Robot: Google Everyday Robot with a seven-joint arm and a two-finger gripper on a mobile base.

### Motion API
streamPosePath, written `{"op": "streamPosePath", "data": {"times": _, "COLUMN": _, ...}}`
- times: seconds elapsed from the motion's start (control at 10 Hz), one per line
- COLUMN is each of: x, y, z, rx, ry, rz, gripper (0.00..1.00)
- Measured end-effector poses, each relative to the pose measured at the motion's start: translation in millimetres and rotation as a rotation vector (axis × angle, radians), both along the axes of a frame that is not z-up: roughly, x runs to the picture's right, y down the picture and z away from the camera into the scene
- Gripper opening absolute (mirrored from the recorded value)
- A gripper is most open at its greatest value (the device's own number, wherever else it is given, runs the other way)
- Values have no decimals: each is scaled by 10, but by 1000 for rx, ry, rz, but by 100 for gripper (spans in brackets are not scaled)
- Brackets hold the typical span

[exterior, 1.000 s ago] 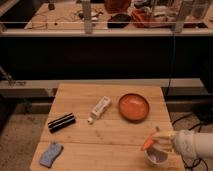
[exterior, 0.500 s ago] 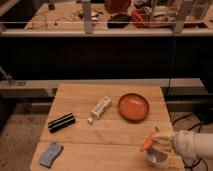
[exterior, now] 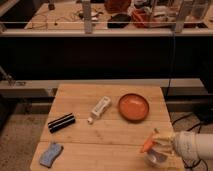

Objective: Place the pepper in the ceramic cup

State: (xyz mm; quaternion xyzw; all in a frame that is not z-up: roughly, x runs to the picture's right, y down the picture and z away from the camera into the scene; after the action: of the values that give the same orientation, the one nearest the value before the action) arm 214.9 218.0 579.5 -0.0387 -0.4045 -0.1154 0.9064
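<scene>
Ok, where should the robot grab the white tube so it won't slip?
Probably across the middle of the white tube, from above, closing on its long sides: it lies flat and slanted. The pincer, by the ceramic cup, holds the pepper.

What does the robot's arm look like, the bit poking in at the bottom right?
It is a thick, rounded, off-white arm, shaped like a tube, coming in from the right edge. It narrows to a pale cream gripper at the near right corner of the wooden table, just above the ceramic cup. No markings can be seen.
</scene>
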Motion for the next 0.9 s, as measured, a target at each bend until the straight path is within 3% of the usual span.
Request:
{"op": "streamPosePath", "data": {"times": 0.4, "x": 32, "y": 84, "z": -81, "rx": -84, "ry": -32, "rz": 47, "gripper": 0}}
{"op": "streamPosePath", "data": {"times": 0.9, "x": 27, "y": 64, "z": -216, "rx": -134, "ry": -84, "rz": 119, "gripper": 0}}
